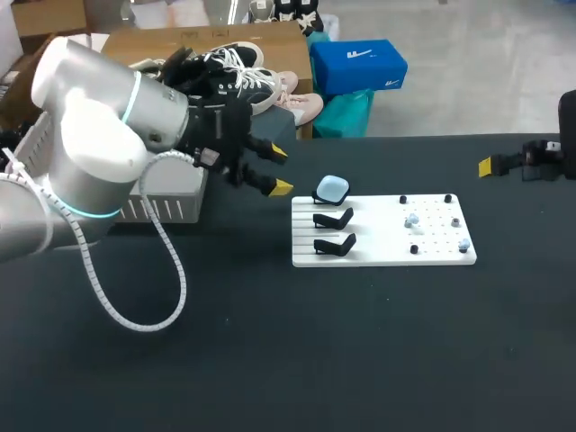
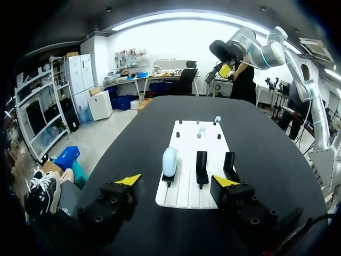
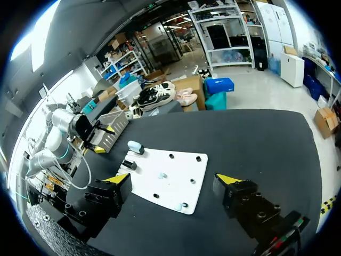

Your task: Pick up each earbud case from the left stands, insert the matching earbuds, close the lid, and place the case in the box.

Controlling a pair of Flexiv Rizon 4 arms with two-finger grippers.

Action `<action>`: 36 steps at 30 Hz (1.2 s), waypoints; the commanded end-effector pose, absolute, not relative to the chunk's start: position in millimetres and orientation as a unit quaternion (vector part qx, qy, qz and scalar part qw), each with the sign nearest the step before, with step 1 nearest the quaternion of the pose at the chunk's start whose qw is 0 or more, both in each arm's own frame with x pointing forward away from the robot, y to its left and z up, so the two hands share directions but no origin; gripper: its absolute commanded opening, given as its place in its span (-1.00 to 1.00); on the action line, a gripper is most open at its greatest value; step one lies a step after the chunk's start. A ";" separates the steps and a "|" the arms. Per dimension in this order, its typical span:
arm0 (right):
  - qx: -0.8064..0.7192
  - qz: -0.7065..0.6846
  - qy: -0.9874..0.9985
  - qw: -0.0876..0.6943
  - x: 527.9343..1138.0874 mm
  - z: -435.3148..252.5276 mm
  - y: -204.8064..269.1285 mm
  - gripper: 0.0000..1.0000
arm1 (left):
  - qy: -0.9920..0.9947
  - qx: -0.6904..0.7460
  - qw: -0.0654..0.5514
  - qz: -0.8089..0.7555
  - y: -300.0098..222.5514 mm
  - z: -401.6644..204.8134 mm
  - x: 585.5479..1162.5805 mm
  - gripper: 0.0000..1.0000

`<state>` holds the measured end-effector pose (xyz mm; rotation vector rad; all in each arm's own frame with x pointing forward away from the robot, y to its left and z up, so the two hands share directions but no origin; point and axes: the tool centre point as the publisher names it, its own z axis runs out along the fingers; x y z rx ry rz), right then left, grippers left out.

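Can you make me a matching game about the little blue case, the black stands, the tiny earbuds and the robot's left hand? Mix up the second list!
Things:
1. case
2. two black stands
3. earbuds
4. left gripper

What fits:
A. open, in the air beside the white board
B. empty
C. light blue, propped up at the board's far edge
D. lying among the pegs on the board

Pairs: 1-C, 2-B, 3-D, 4-A
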<state>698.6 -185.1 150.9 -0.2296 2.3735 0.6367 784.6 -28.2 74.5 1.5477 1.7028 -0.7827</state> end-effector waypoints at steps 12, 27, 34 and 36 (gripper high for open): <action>-0.089 0.245 0.907 0.330 700.0 149.9 -185.7 1.00 | 0.645 0.602 0.359 -0.305 -44.3 56.0 793.8 0.25; -0.089 0.245 0.907 0.330 700.0 149.9 -185.7 1.00 | 0.643 0.602 0.346 -0.322 -61.3 43.3 801.6 0.18; -0.089 0.245 0.907 0.330 700.0 149.9 -185.7 1.00 | 0.641 0.604 0.344 -0.326 -66.4 39.1 802.8 0.16; -0.089 0.245 0.907 0.330 700.0 149.9 -185.7 1.00 | 0.641 0.604 0.342 -0.328 -68.0 37.9 802.3 0.10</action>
